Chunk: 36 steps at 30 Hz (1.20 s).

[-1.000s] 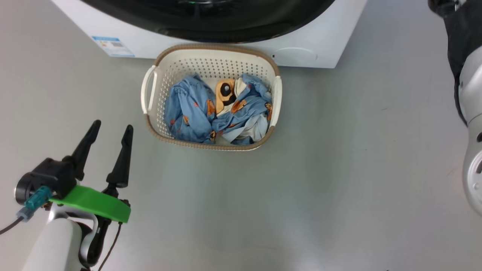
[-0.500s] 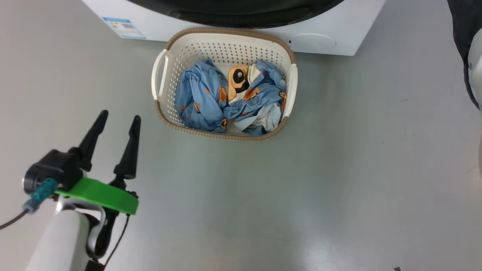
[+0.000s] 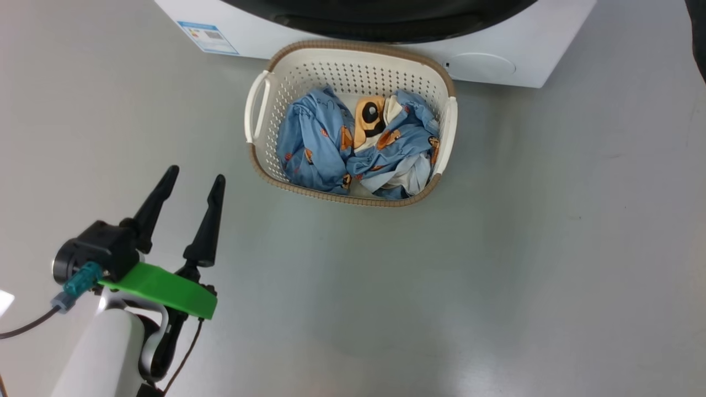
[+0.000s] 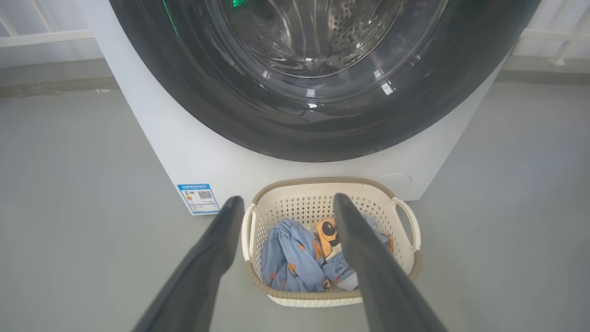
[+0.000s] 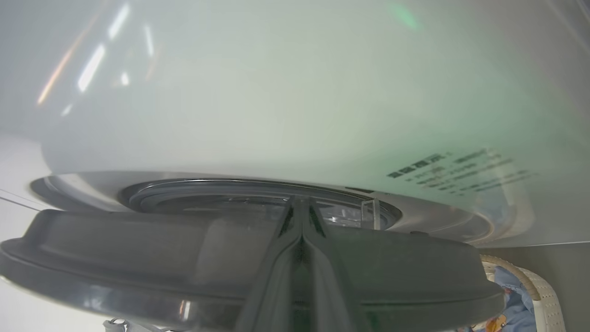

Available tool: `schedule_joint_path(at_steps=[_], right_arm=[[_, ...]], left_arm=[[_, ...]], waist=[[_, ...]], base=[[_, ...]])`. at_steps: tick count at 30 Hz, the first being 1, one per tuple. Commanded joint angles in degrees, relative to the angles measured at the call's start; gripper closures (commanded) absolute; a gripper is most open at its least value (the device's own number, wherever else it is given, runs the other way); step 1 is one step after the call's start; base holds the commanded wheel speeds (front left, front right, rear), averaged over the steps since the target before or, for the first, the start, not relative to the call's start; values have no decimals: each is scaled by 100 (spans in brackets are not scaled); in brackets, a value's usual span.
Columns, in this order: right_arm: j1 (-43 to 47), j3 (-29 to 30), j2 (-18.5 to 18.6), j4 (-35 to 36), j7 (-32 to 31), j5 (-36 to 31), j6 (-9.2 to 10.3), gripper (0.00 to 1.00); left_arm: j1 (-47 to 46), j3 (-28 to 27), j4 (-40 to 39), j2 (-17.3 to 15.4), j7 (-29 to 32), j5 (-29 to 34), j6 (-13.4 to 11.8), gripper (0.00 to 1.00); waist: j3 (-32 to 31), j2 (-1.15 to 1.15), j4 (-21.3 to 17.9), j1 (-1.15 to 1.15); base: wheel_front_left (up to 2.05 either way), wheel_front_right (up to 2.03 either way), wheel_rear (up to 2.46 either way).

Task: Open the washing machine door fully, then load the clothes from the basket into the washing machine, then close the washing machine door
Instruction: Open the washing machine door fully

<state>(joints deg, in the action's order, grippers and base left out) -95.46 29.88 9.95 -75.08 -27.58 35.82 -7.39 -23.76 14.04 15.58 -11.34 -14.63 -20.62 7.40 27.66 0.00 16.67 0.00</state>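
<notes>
The cream basket [image 3: 342, 196] sits on the floor against the white washing machine [image 3: 524, 60], holding crumpled light-blue clothes [image 3: 314, 138] with an orange-and-black patch. The machine's door [image 3: 386, 30] shows its black rim at the top edge. My left gripper [image 3: 196, 173] hovers open and empty, left of and nearer than the basket. In the left wrist view its fingers frame the basket [image 4: 322, 181] and clothes [image 4: 290, 258] below the door [image 4: 207, 106]. My right gripper [image 5: 300, 203] is shut, its tips at the edge of the door [image 5: 138, 249], which stands slightly off the machine front [image 5: 276, 92].
Grey floor spreads around the basket. A blue energy sticker [image 3: 208, 37] marks the machine's lower left corner. A dark sliver of my right arm [image 3: 699, 33] shows at the top right edge. White railings [image 4: 41, 34] run behind the machine.
The whole head picture has shifted right, so the camera moved. Basket and clothes lie as before. My right arm has slipped almost out at the right edge.
</notes>
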Motion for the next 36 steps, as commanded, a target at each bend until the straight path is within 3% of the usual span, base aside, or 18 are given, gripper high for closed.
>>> schedule_joint_path(at_steps=[1,18,36], right_arm=[[-197,24,-160,116,-86,5,-10,100],[169,212,-394,197,-1572,21,-10,100],[1939,-255,-703,2272,-3177,1019,-10,100]], left_arm=[[-101,-202,-104,-203,-37,-65,9,0],[-87,-275,-187,-230,-37,-26,9,0],[162,-398,-332,-251,-37,67,9,0]], waist=[[-11,0,14,0],[-92,0,-74,0],[-464,0,-277,0]], base=[[0,0,0],[0,0,0],[0,0,0]])
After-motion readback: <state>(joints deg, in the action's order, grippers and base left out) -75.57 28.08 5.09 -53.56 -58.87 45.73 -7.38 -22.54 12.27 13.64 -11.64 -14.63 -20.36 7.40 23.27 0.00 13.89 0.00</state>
